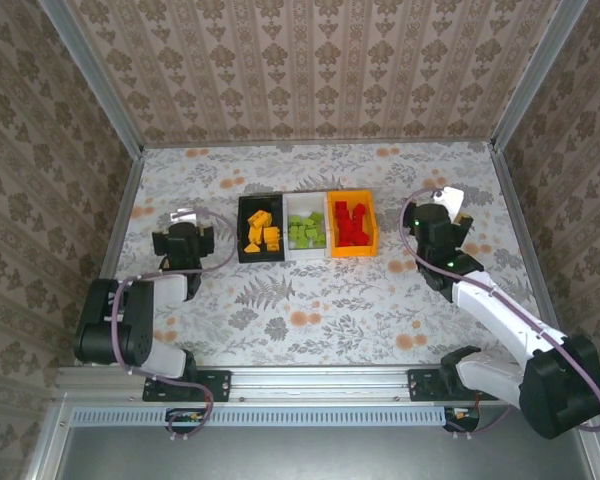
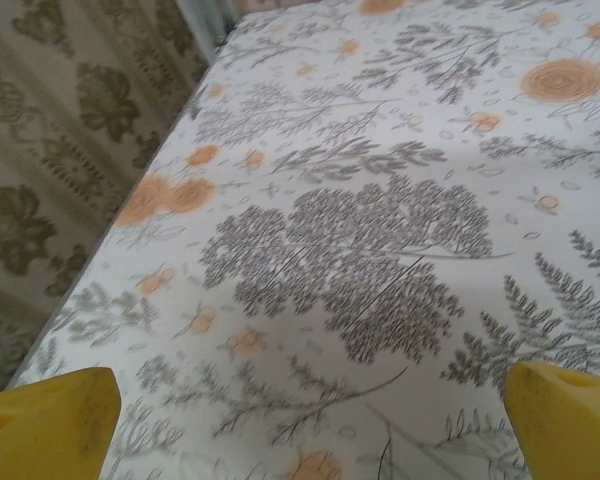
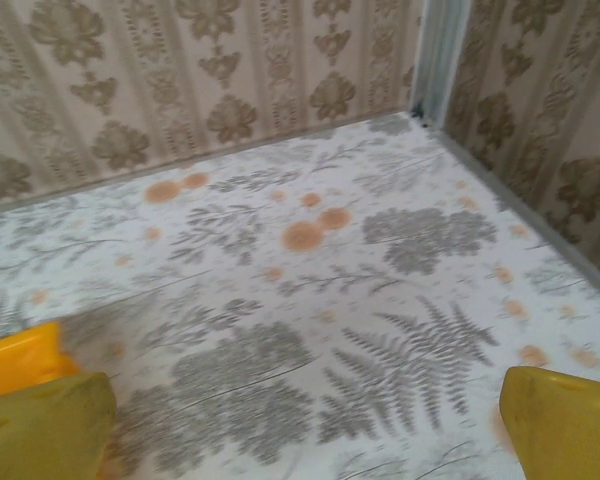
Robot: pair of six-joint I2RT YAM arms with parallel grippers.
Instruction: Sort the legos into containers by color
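Sort looks done: legos (image 1: 263, 236) colour-split in containers (image 1: 241, 228). Left gripper (image 1: 183, 219) at their 9 o'clock, right gripper (image 1: 446, 201) at 3, both open, empty. Next: park.

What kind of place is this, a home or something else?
Probably a small robot test booth, not a home: wallpapered panels box in a floral-covered table, and the left arm and right arm are bolted to a metal rail at its near edge.

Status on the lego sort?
Left gripper open, empty. Right gripper open, empty. Yellow legos in black bin, green legos in white bin, red legos in orange bin. Nothing blocking the bins.
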